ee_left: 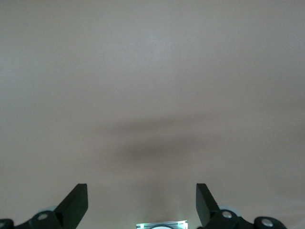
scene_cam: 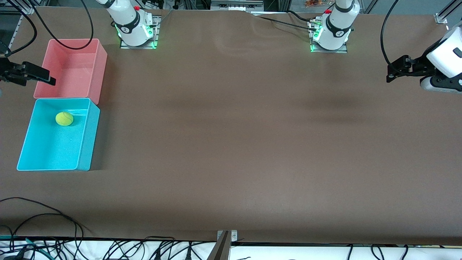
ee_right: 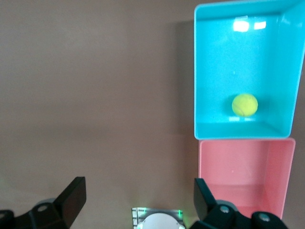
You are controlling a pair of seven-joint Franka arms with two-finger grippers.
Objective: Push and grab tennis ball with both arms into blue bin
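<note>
The tennis ball (scene_cam: 64,118) lies inside the blue bin (scene_cam: 85,144), close to the wall that adjoins the pink bin. The right wrist view shows the same ball (ee_right: 245,104) resting on the blue bin's (ee_right: 205,71) floor. My right gripper (scene_cam: 49,79) hangs open and empty over the outer rim of the pink bin, apart from the ball. In its own view the right gripper (ee_right: 139,183) has bare table between its fingers. My left gripper (scene_cam: 389,74) waits open over the table at the left arm's end, and in its wrist view (ee_left: 142,191) holds nothing.
An empty pink bin (scene_cam: 99,68) stands against the blue bin, farther from the front camera; its rim (ee_right: 205,176) shows in the right wrist view. Both arm bases (scene_cam: 136,34) (scene_cam: 330,38) stand along the table's edge. Cables run along the table edge nearest the front camera.
</note>
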